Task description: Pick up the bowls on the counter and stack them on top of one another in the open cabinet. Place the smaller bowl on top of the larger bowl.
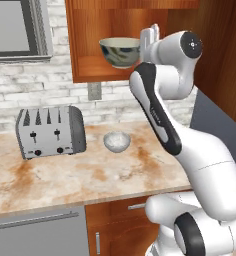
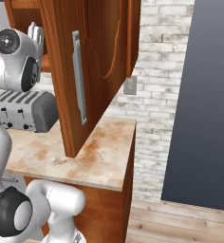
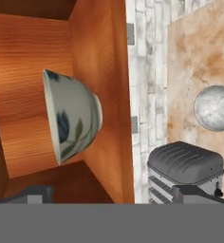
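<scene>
Two bowls, two spots right now: the larger bowl (image 1: 120, 51) sits upright on the shelf of the open cabinet (image 1: 90, 65), while the smaller bowl (image 1: 116, 141) is down on the counter (image 1: 65, 175), just right of the toaster (image 1: 50, 131). My gripper (image 1: 151, 36) is spread wide with nothing in it, up beside the big bowl. Hand view gives me the blotchy outside of that bowl, sideways. Right base view's mostly blocked by the cabinet door (image 2: 92, 71).
</scene>
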You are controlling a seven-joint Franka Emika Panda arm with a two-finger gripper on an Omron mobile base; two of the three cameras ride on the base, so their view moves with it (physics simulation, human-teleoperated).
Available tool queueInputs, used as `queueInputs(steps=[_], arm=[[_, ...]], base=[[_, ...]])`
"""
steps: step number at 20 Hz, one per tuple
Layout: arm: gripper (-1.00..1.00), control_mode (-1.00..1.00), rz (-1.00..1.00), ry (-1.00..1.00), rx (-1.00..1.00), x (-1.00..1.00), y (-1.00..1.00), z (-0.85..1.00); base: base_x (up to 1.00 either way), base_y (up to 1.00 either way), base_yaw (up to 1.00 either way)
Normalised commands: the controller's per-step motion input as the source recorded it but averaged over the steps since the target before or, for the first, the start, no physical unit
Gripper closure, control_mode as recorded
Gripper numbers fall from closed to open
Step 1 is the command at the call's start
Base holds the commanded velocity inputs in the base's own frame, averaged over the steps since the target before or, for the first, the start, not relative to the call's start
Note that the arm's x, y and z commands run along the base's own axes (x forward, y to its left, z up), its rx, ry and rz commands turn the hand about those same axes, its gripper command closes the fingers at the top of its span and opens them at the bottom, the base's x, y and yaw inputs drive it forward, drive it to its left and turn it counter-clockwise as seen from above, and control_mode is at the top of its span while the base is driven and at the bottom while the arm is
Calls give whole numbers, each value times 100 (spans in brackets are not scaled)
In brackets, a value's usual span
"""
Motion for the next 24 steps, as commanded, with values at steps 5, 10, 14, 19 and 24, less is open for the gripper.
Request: queueInputs(steps=[5, 10, 14, 19, 24], arm=[[-100, -100, -3, 5, -2, -49, -3, -28], [-100, -100, -3, 3, -2, -36, 0, -40], [-100, -100, -1, 2, 0, -33, 0, -39], [-100, -100, 0, 2, 0, -27, -1, -37], [-100, -100, 0, 3, 0, -20, -2, -35]], base=[[0, 0, 0], [0, 0, 0], [0, 0, 0], [0, 0, 0], [0, 0, 0]])
